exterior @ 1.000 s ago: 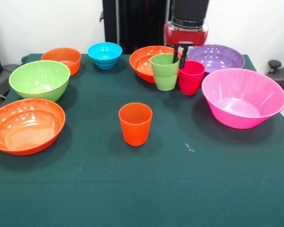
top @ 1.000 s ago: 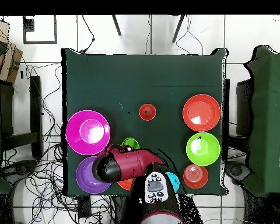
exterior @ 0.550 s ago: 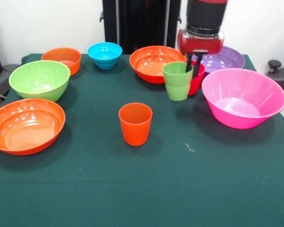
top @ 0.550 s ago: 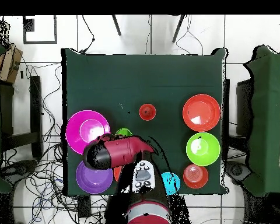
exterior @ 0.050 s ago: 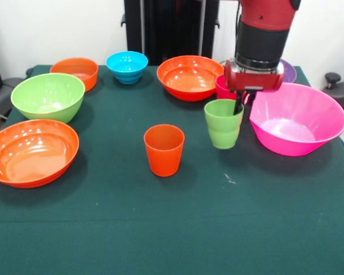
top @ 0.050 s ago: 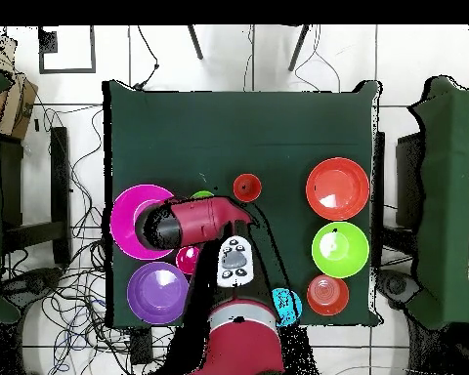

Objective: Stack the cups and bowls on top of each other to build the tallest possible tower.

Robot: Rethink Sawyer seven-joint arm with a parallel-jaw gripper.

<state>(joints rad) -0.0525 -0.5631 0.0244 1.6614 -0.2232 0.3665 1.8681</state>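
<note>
I'm holding the gripper (exterior @ 0.050 s ago: 239,106) pinched on the light green cup's (exterior @ 0.050 s ago: 223,123) rim, cup hanging just below it, clear of the table. I'm steering toward the orange cup (exterior @ 0.050 s ago: 164,149), keeping it low over the table.

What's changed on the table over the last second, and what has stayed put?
The end effector, one finger inside the light green cup, has carried the cup away from the magenta-red cup, forward toward the orange cup, beside the pink bowl. The magenta-red cup, orange cup and all the bowls stayed where they were.
</note>
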